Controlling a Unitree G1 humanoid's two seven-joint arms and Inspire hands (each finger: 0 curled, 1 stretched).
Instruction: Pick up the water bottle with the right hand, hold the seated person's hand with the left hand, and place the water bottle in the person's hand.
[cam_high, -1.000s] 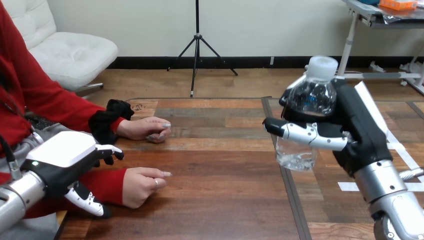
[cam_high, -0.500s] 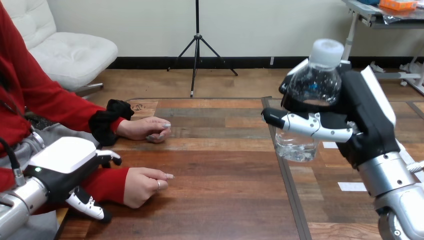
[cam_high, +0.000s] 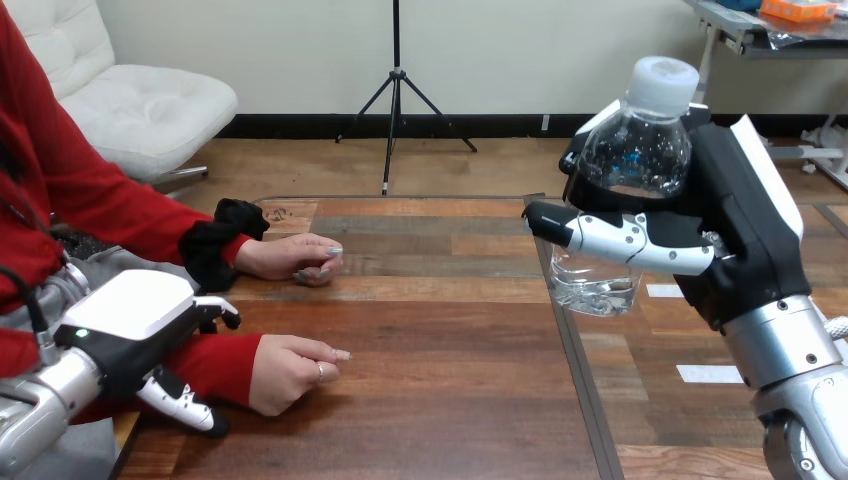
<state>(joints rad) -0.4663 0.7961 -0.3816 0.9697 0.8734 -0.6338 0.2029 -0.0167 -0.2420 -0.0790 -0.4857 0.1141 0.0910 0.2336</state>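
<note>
Robot hand on the right (cam_high: 722, 235) is what I check first: at about 2 o'clock from the middle of the view, its fingers and thumb are wrapped round the clear plastic water bottle with a white cap (cam_high: 636, 160). The bottle is upright, clear of the surface, with a little water in the bottom.

Below it runs the brown wooden plank table (cam_high: 450, 335). At 8 o'clock my left robot hand (cam_high: 130, 325) sits by the table's near-left edge, loosely spread. Its thumb points down and its fingers are bent above the person's red sleeve, and they grip nothing that I can see.

The person's nearer hand (cam_high: 290, 372) rests on the table at 7 o'clock, loosely fisted, just beyond my left robot hand. The person's farther hand (cam_high: 296, 258) lies at 9 o'clock, well apart from the bottle.

I judge the pickup done and the hand-holding step now in hand. Next I would ease the left robot hand onto that nearer hand and close gently. The bottle then has to travel toward 8 o'clock, and the fist must turn palm-up and open first.
</note>
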